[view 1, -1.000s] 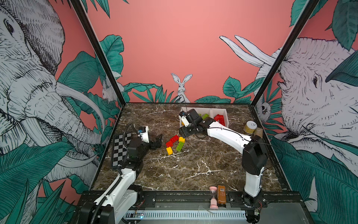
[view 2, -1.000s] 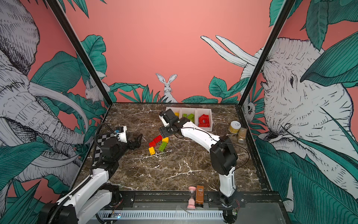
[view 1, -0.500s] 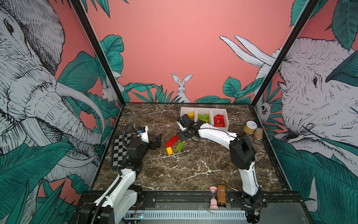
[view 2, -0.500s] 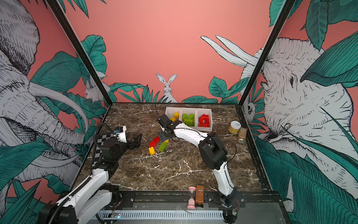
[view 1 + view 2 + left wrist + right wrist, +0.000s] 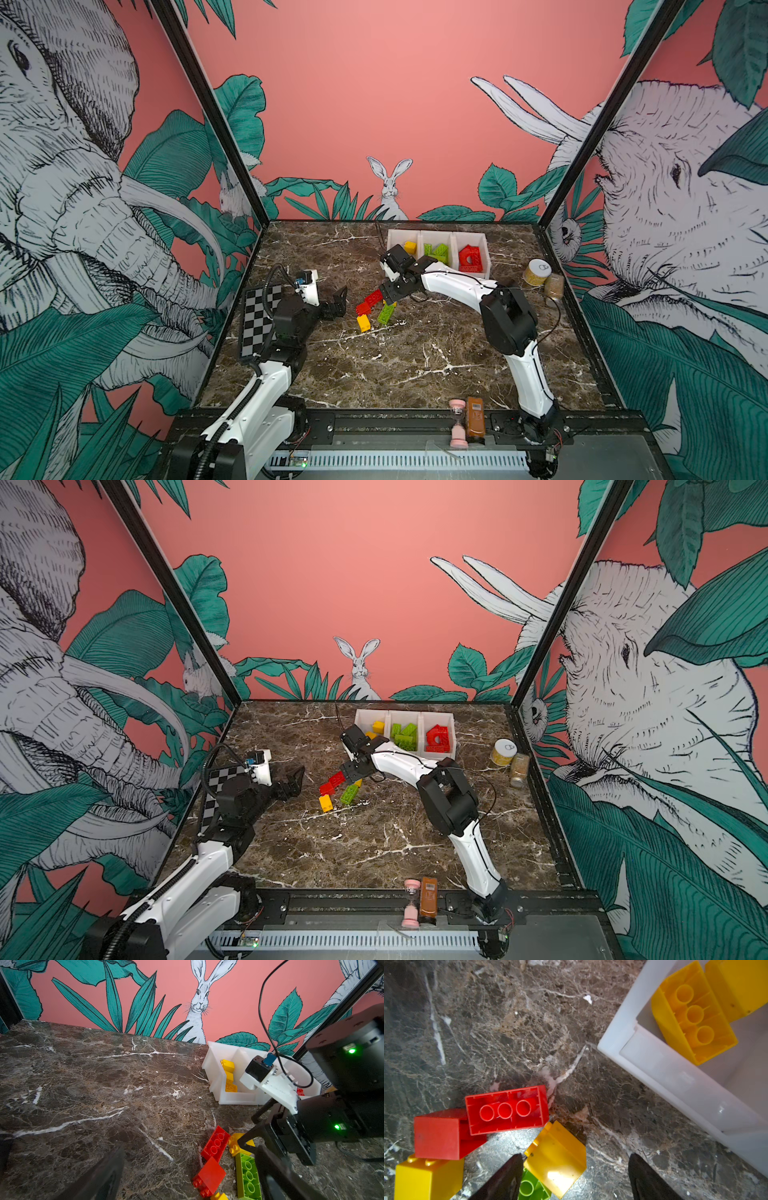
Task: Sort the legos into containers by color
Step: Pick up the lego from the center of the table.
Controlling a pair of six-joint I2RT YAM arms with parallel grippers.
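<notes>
The right end effector point(image 5: 575, 1157), jaws apart and empty, hangs over a small yellow brick point(image 5: 556, 1157) on the bench point(image 5: 415, 365) near the containers point(image 5: 675, 1078). The brick looks light, rigid and slick, so pinch its flat opposite sides squarely. The left end effector point(image 5: 337, 303) gapes wide, farther from the containers.

The legos point(image 5: 506, 1110) are smooth, glossy moulded plastic; one red face looks faintly scuffed. The containers point(image 5: 675, 1076) are white, slightly translucent plastic with a soft sheen. The table point(image 5: 83, 1084) resembles polished brown marble, white-veined.
</notes>
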